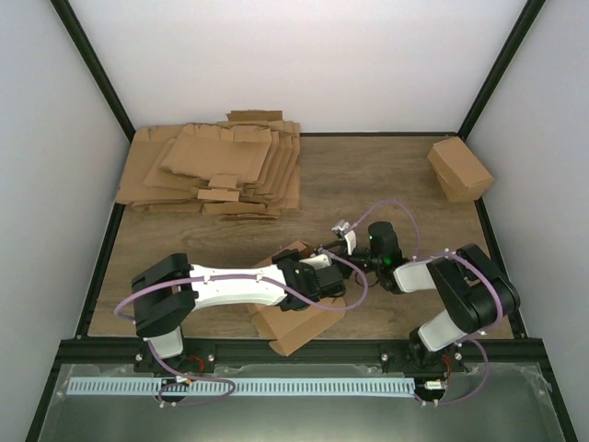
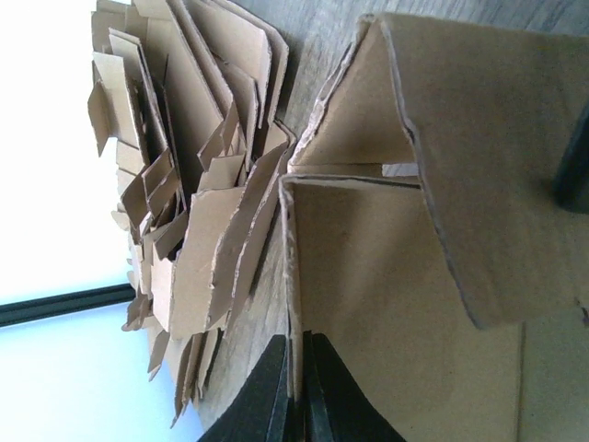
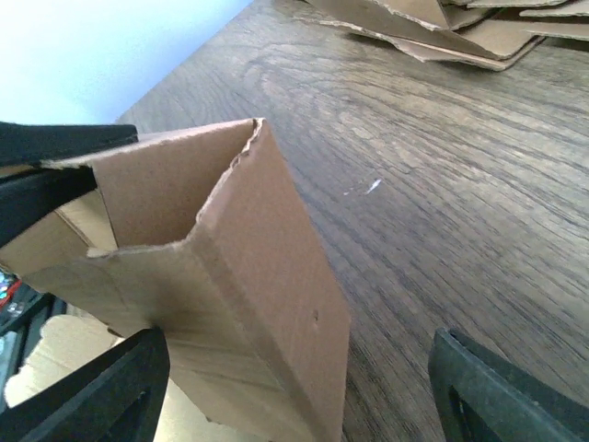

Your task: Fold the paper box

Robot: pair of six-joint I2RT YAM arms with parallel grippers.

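My left hand [image 2: 296, 378] pinches one wall of the paper box [image 1: 294, 327], mid-worktop [image 1: 396, 184] by the near edge. And my right hand [image 3: 299, 368] is spread wide (gripping nothing), box's open end toward 9 o'clock between its fingers [image 3: 101, 387].

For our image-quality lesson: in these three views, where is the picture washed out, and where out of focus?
Top external: evenly lit, sharp on the paper box. Left wrist: wall blown out white at left; left gripper dark and soft. Right wrist: pale sheen on the table; right gripper soft in the bottom corners.
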